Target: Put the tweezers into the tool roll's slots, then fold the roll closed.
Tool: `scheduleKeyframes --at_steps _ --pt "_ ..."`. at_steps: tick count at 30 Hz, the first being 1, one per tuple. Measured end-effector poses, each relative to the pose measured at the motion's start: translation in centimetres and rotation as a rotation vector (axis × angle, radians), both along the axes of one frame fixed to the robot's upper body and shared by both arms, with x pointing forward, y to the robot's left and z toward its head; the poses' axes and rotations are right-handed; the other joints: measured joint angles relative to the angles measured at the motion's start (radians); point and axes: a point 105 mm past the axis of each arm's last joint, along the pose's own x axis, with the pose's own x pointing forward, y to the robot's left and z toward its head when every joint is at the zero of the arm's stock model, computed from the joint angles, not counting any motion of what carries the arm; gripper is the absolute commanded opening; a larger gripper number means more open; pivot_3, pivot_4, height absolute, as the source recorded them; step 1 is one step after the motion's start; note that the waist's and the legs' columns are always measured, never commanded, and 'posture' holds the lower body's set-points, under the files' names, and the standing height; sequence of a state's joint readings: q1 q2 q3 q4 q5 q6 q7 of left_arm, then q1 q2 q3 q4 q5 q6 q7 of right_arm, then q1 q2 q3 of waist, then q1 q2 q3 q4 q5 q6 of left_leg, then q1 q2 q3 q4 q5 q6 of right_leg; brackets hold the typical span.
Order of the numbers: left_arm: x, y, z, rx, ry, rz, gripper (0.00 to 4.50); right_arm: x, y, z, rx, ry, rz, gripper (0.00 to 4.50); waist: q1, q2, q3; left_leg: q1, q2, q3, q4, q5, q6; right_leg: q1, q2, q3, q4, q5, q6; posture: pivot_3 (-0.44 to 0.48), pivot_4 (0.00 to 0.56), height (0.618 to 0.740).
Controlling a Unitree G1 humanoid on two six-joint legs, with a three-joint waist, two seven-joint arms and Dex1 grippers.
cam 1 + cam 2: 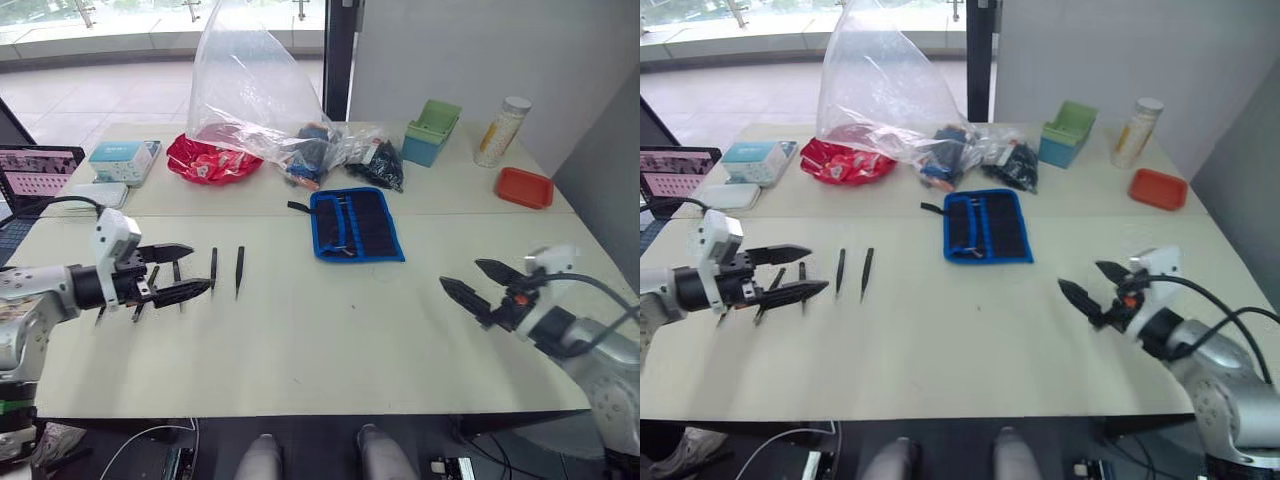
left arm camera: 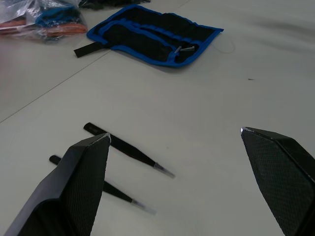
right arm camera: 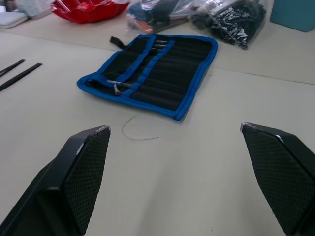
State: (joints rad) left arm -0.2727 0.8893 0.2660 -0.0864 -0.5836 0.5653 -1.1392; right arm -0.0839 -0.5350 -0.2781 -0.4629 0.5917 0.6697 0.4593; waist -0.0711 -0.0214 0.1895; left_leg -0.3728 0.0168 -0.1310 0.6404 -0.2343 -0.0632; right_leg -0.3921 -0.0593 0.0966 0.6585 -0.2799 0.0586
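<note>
tweezers (image 1: 213,268) loose, tool roll (image 1: 356,224) unfolded (slots (image 3: 162,73) dark)

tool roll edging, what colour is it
Bright blue, around the dark tool roll; it shows best in the right wrist view.

Head pair downward over table (image 1: 330,330); wrist views low, sharing tool roll (image 3: 150,73)

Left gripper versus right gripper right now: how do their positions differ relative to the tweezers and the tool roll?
The left gripper hovers right over the loose tweezers at the table's left side; the right gripper sits over bare table, no tweezers near it. The left gripper is to the left of the open tool roll, while the right gripper is to the right of it and nearer the robot. Both are open and empty.
</note>
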Motion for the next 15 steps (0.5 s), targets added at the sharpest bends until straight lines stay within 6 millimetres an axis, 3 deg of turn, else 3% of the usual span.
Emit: scheduleKeyframes --at_steps 3,8,15 --pt "-0.3 -2.1 -0.2 -0.032 0.002 -0.049 4.48 1.7 2.8 0.4 0.061 0.02 -0.023 4.5 0.0 0.0 0.0 -0.001 0.0 0.0 0.0 0.0 0.0 -0.002 0.0 0.001 0.001 0.001 -0.002 0.0 0.15 0.74" --pt "-0.4 -3.3 -0.1 -0.059 -0.014 -0.048 4.48 4.2 5.5 2.1 0.236 0.081 0.025 4.5 0.002 0.0 0.0 -0.001 0.0 0.0 0.0 0.0 0.0 -0.002 0.0 0.0 0.002 0.002 -0.003 0.0 0.15 0.74" --pt "-0.3 -4.1 -1.6 -0.105 0.002 -0.005 4.48 8.2 8.5 0.8 0.301 0.198 0.011 4.5 0.001 0.0 0.0 -0.008 0.0 0.0 0.0 0.001 0.0 -0.012 0.0 0.0 0.006 0.003 -0.005 0.0 0.15 0.74"
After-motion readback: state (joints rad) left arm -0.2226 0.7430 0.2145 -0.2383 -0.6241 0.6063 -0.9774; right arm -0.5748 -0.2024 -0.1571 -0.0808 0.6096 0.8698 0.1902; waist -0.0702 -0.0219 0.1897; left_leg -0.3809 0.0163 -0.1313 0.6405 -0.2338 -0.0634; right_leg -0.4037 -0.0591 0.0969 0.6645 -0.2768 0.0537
